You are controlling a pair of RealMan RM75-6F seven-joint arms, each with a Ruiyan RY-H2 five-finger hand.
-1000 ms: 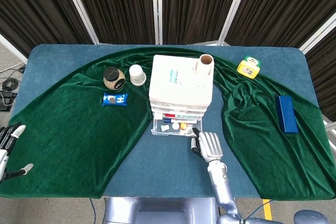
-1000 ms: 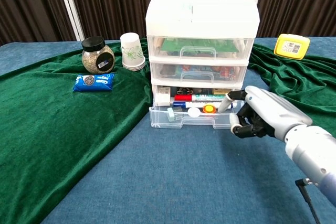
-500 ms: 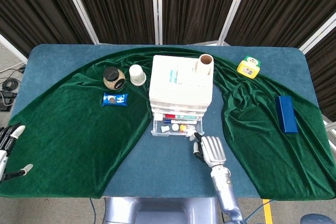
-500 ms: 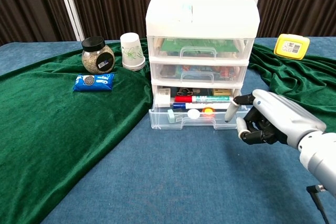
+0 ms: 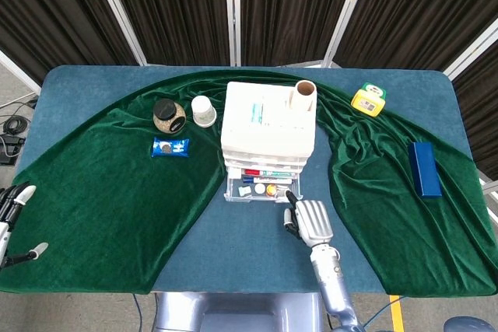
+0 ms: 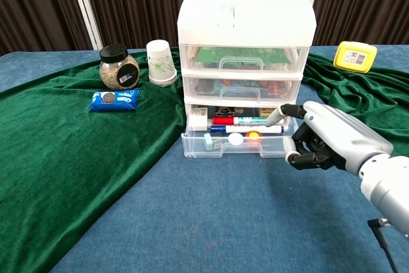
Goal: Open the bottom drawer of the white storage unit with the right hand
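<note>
- Right hand (image 6: 316, 142) was brought back toward the bottom drawer (image 6: 234, 144) front; fingers curled, nothing held.
- Bottom drawer was found pulled out from the white storage unit (image 6: 246, 14).
- Left hand (image 5: 12, 211) was seen spread at table edge.

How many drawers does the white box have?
3, stacked in the white storage unit: top drawer, middle drawer, and bottom drawer, which is pulled out. None seem hidden.
</note>
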